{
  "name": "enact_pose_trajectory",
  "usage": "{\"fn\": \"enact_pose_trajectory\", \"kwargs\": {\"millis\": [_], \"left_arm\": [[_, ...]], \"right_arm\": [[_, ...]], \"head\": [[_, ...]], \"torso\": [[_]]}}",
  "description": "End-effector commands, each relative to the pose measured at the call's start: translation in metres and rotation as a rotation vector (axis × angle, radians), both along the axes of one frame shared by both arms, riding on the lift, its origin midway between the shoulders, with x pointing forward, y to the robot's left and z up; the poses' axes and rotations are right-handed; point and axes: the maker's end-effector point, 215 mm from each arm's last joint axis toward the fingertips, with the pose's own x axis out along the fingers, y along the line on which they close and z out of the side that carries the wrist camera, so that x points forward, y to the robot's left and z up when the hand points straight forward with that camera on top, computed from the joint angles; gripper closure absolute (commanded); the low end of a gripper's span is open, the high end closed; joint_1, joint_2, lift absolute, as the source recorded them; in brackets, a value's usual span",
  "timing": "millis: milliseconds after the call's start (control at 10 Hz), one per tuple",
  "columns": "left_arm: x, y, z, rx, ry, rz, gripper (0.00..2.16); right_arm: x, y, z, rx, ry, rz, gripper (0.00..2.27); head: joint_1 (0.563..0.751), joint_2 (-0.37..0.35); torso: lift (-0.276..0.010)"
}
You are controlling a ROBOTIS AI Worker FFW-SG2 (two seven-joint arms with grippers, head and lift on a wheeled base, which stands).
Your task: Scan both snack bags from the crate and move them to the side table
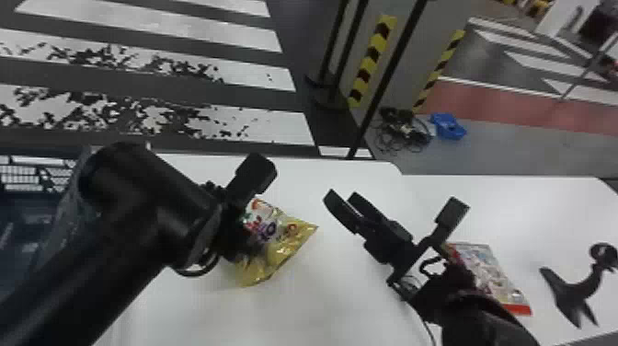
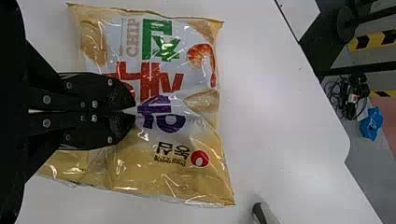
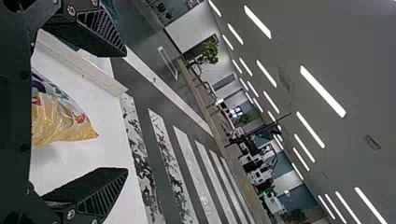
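Note:
Over the near table, my left gripper [image 1: 243, 250] is shut on the yellow snack bag [image 1: 283, 248]. In the left wrist view the left gripper [image 2: 135, 115] has its two fingertips together on the middle of the snack bag [image 2: 173, 140], printed side facing the camera. My right gripper [image 1: 399, 202] stands open and empty, to the right of that bag; the right wrist view shows the right gripper [image 3: 125, 112] with widely parted fingers and the yellow bag [image 3: 65, 123] beyond. A flat red-and-white snack pack [image 1: 492, 276] lies on the right-hand table, partly behind the right arm.
The dark crate [image 1: 34, 202] stands at the far left, partly behind the left arm. A black stand-like object [image 1: 577, 290] is at the right edge of the side table [image 1: 529, 202]. Beyond the tables are poles, cables [image 1: 400, 131] and a blue item [image 1: 448, 126] on the floor.

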Motion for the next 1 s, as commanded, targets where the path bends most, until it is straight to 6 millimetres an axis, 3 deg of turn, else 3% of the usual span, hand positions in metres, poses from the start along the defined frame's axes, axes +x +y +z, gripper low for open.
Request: {"fn": "enact_pose_trajectory", "kwargs": {"millis": [0, 100, 200, 700, 900], "left_arm": [[-0.004, -0.005, 0.001, -0.010, -0.001, -0.007, 1.69], [-0.005, -0.011, 0.007, -0.027, -0.013, -0.017, 1.18], [-0.008, -0.013, 0.010, -0.030, -0.012, -0.022, 0.06], [-0.021, -0.002, 0.037, -0.039, 0.009, 0.006, 0.02], [-0.014, 0.004, 0.062, -0.090, -0.011, 0.047, 0.03]], "right_arm": [[0.002, -0.001, -0.001, 0.000, 0.000, -0.002, 0.12], [0.003, 0.000, -0.001, 0.000, 0.002, 0.000, 0.12], [0.005, -0.001, -0.001, -0.003, 0.002, -0.003, 0.12], [0.012, 0.001, -0.002, -0.014, 0.012, 0.000, 0.12], [0.012, 0.002, -0.004, -0.021, 0.017, 0.001, 0.12]], "head": [[0.695, -0.350], [0.695, -0.350], [0.695, -0.350], [0.695, -0.350], [0.695, -0.350]], "torso": [[-0.095], [-0.095], [-0.095], [-0.095], [-0.095]]}}
